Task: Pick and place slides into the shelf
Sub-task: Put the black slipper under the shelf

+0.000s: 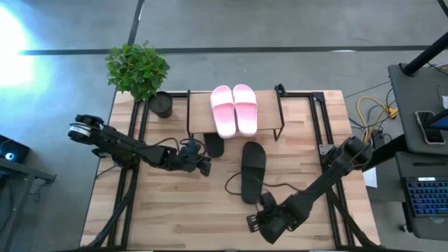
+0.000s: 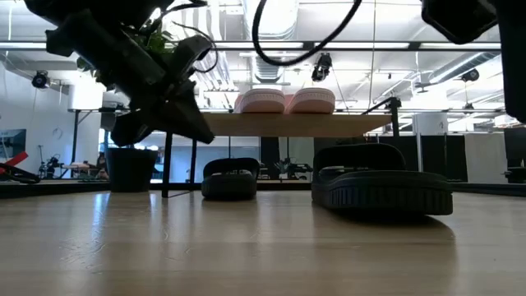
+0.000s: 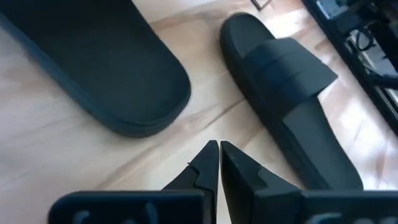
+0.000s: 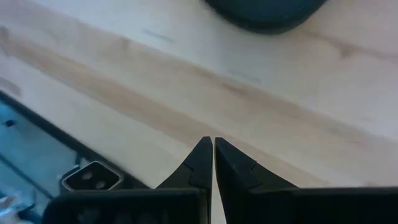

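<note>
Two light pink slides [image 1: 234, 110] lie side by side on the shelf's wooden top [image 1: 199, 112], soles down. One black slide [image 1: 214, 145] lies on the table with its far part under the shelf. The other black slide [image 1: 253, 170] lies on the open table in front of the shelf. My left gripper [image 3: 219, 148] is shut and hangs above the table just left of these two, touching nothing. My right gripper [image 4: 213, 143] is shut over bare wood, near the second black slide's near end [image 4: 267, 12]. In the low view the left gripper [image 2: 193, 131] hangs clear of the table.
A potted plant [image 1: 138, 70] and a black pot [image 1: 161, 105] stand at the far left corner. A dark cable [image 1: 238, 185] loops in the air above the second black slide. The table's edge [image 4: 37, 124] is close to my right gripper. Bare wood lies at the near left.
</note>
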Controlling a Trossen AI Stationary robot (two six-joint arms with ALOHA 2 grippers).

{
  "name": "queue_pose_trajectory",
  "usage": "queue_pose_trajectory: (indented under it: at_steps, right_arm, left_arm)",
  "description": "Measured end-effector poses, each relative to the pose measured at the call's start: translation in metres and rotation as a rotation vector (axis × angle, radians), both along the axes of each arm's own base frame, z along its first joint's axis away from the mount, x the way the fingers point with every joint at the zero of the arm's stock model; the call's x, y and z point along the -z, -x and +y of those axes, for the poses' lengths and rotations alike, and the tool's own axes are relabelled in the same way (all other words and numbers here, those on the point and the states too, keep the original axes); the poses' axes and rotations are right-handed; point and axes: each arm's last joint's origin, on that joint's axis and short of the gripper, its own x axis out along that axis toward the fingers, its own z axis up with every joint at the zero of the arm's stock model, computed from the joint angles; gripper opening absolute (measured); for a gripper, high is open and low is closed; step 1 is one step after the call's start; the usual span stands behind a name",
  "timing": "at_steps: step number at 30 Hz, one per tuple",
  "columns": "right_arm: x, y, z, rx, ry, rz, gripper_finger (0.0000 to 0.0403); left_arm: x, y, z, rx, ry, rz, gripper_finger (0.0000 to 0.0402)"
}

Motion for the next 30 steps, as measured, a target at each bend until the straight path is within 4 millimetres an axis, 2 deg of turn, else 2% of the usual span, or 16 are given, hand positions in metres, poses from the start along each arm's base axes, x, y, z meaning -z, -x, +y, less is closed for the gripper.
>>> queue_pose_trajectory:
  at_steps: [6, 11, 16, 22, 27, 30]
  right_arm:
    - [0.01, -0.006, 0.0, 0.042, 0.027, -0.018, 0.0011]
    - [0.014, -0.013, -0.012, 0.061, 0.066, -0.02, 0.0011]
    - [0.028, -0.025, -0.023, 0.022, 0.108, 0.015, 0.0011]
    - [0.051, -0.03, -0.029, -0.037, 0.141, 0.111, 0.0011]
    - [0.05, -0.027, -0.041, -0.014, 0.21, 0.176, 0.0011]
    - [0.046, -0.026, -0.057, -0.01, 0.293, 0.221, 0.0011]
  left_arm:
    - [-0.003, -0.002, -0.001, 0.044, -0.043, 0.015, 0.0001]
    - [-0.008, 0.002, 0.0, 0.06, -0.056, 0.001, 0.0001]
    - [-0.019, 0.008, -0.001, 0.132, -0.132, -0.011, 0.0001]
    - [-0.046, 0.021, -0.001, 0.196, -0.199, -0.093, 0.0001]
    - [-0.067, 0.034, 0.002, 0.212, -0.247, -0.175, 0.0001]
    - [-0.075, 0.04, 0.004, 0.197, -0.275, -0.198, 0.0001]
